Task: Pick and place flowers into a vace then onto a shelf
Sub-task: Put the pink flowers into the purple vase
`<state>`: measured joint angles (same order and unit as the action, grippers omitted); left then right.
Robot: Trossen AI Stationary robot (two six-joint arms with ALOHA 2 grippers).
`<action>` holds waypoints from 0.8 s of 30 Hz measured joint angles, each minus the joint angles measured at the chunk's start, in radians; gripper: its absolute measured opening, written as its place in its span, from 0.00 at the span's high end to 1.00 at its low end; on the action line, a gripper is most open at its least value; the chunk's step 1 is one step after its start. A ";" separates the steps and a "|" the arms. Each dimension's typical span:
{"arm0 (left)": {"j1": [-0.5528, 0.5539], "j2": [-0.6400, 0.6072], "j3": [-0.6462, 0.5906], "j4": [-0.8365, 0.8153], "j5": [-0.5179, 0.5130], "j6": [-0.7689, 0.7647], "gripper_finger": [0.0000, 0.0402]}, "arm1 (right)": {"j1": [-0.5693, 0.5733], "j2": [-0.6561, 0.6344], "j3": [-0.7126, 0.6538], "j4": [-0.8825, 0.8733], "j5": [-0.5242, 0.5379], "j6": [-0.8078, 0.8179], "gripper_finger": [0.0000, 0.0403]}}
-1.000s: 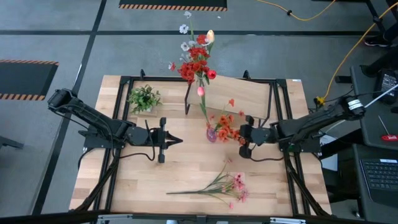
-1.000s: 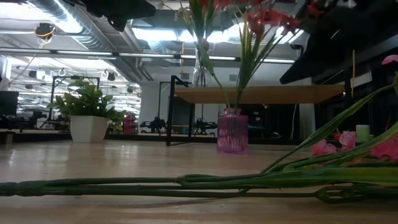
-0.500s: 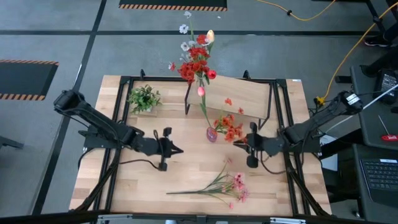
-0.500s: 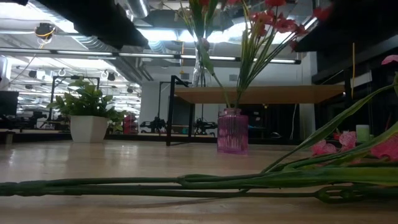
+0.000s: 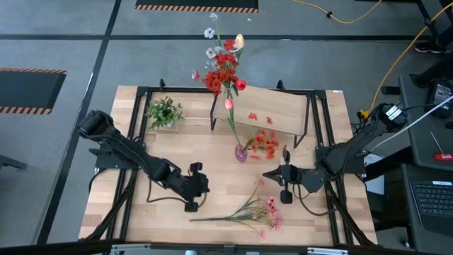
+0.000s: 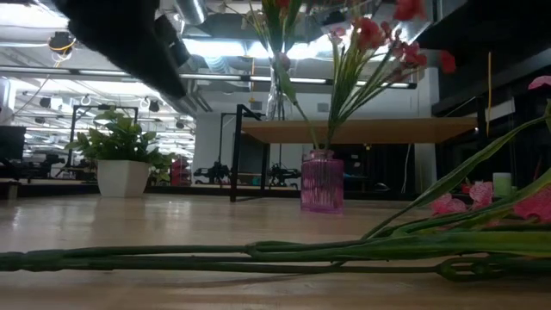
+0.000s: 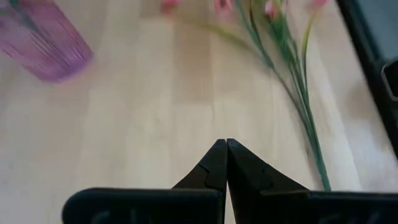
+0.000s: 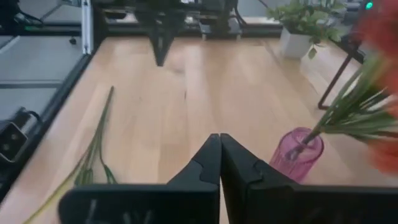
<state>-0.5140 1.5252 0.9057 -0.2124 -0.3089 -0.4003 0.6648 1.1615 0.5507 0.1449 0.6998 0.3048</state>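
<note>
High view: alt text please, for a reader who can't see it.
Seen from above, two dark arms reach over a wooden table with both grippers shut and empty: the left gripper and right gripper flank a pink flower spray lying near the front edge. A pink vase of red-orange flowers stands beside a shelf.

A robotics lab or workshop hall: a grey concrete floor (image 5: 318, 64) with hazard-striped mats (image 5: 197, 6) at the top of the high view, a yellow cable (image 5: 396, 49) trailing at upper right, and exposed ceiling ducts (image 6: 112, 43) and strip lights (image 6: 232, 47) in the low view.
</note>
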 joint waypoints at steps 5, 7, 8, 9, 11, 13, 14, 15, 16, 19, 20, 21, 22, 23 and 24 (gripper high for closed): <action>-0.025 0.116 0.150 -0.189 0.045 -0.091 0.99 | 0.000 0.054 0.000 0.044 -0.001 0.002 0.97; -0.042 0.155 0.210 -0.243 0.059 -0.100 1.00 | 0.000 0.064 0.000 0.054 -0.002 0.004 0.98; -0.051 0.174 0.238 -0.260 0.071 -0.101 1.00 | 0.000 0.068 0.000 0.058 -0.002 0.003 0.98; -0.060 0.192 0.263 -0.267 0.076 -0.102 1.00 | 0.000 0.071 0.000 0.062 -0.002 0.002 0.99; -0.077 0.222 0.309 -0.274 0.076 -0.102 1.00 | 0.000 0.074 0.000 0.065 -0.002 0.000 0.99; -0.092 0.255 0.358 -0.280 0.076 -0.102 1.00 | -0.001 0.074 0.000 0.068 -0.002 -0.009 0.99; -0.099 0.271 0.384 -0.296 0.074 -0.103 1.00 | 0.000 0.074 0.000 0.071 -0.002 -0.019 0.99; -0.106 0.291 0.409 -0.311 0.069 -0.103 1.00 | 0.000 0.074 0.000 0.074 -0.002 -0.025 0.98; -0.112 0.311 0.439 -0.321 0.064 -0.103 1.00 | 0.000 0.074 0.000 0.078 -0.002 -0.029 0.98; -0.121 0.365 0.507 -0.367 0.048 -0.095 0.99 | 0.000 0.074 0.000 0.081 -0.003 -0.048 0.97; -0.122 0.382 0.524 -0.367 0.048 -0.095 0.99 | 0.000 0.074 0.000 0.084 -0.003 -0.050 0.97; -0.121 0.398 0.536 -0.369 0.048 -0.095 1.00 | 0.000 0.074 0.000 0.086 -0.003 -0.051 0.97; -0.121 0.412 0.545 -0.374 0.048 -0.095 1.00 | -0.001 0.074 0.000 0.088 -0.003 -0.052 0.97; -0.120 0.425 0.552 -0.374 0.050 -0.095 1.00 | -0.001 0.074 0.000 0.090 -0.004 -0.057 0.97; -0.119 0.438 0.559 -0.369 0.054 -0.095 1.00 | -0.001 0.074 0.000 0.092 -0.004 -0.068 0.97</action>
<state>-0.6334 1.9632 1.4642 -0.5816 -0.2548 -0.4951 0.6640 1.2354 0.5507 0.2372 0.6963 0.2369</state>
